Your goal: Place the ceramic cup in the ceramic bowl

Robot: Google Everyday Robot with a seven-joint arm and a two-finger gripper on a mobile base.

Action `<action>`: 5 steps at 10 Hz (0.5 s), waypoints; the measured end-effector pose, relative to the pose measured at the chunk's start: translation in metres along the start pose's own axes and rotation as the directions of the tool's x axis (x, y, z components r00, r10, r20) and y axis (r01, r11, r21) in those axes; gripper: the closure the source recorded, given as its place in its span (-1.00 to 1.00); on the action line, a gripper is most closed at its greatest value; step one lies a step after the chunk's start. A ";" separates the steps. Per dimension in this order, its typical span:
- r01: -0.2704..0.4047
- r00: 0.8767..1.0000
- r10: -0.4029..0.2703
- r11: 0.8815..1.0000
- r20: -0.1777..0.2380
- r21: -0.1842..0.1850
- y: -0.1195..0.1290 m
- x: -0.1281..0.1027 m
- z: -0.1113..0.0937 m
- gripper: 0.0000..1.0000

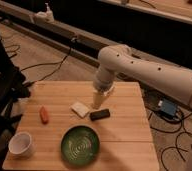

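Observation:
The small white ceramic cup (21, 144) stands upright at the front left corner of the wooden table (129, 135). The dark green ceramic bowl (80, 145) with swirl rings sits to its right at the table's front middle, with nothing in it. My gripper (97, 100) hangs from the white arm (149, 75) over the middle of the table, just behind a flat white packet (80, 109) and a black bar (99, 114). It is well behind the bowl and far to the right of the cup.
A small orange-red item (44, 114) lies left of the packet. A dark chair or frame (4, 95) stands beside the table's left edge. Cables and a blue box (166, 107) lie on the floor to the right. A long rail (49, 27) runs behind.

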 end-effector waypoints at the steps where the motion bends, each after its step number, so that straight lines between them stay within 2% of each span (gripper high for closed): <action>1: -0.015 1.000 0.015 1.000 -0.003 0.005 -0.004 0.004 0.000 -0.60; 3: -0.060 0.998 0.060 0.998 -0.013 0.026 -0.019 0.009 0.004 -0.60; 5: -0.084 0.996 0.083 0.995 0.011 0.046 -0.027 -0.010 0.013 -0.60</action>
